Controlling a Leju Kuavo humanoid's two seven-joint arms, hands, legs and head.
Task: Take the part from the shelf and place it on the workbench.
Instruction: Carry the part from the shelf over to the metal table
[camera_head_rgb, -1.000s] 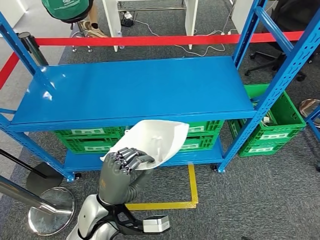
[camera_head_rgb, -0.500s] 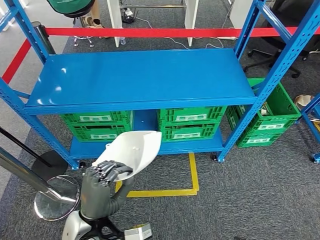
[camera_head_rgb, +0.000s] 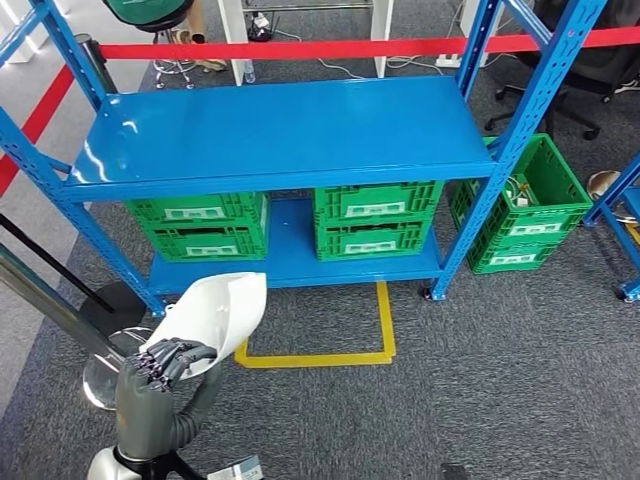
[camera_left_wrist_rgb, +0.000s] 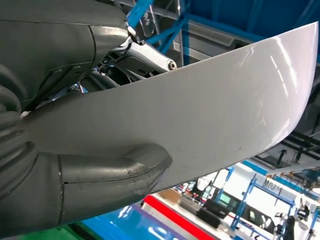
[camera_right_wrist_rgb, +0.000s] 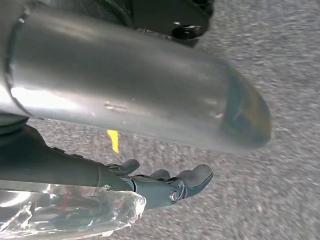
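- White and glossy, the part (camera_head_rgb: 213, 310) sits in my left hand (camera_head_rgb: 155, 385) at the lower left of the frame, clear of the shelf, its broad end pointing toward the blue rack.
- My left hand grips it at its near edge: dark fingers (camera_head_rgb: 172, 355) curl over the rim, and the left wrist view shows the thick grey thumb (camera_left_wrist_rgb: 113, 172) pressed against its smooth curved face.
- My right hand (camera_right_wrist_rgb: 166, 185) hangs over grey carpet with its fingers stretched out and nothing in them.
- I judge the part a thin, stiff moulded shell, light but slick; held by one edge it could swing or slide, so a hold nearer its middle would steady it.
- Beyond lies yellow floor tape (camera_head_rgb: 317, 357), then green crates (camera_head_rgb: 377, 220) on the rack's bottom level.
- Farthest, the bare blue shelf (camera_head_rgb: 287, 125) and a red barrier band (camera_head_rgb: 302, 48); the table is not something I can point to.
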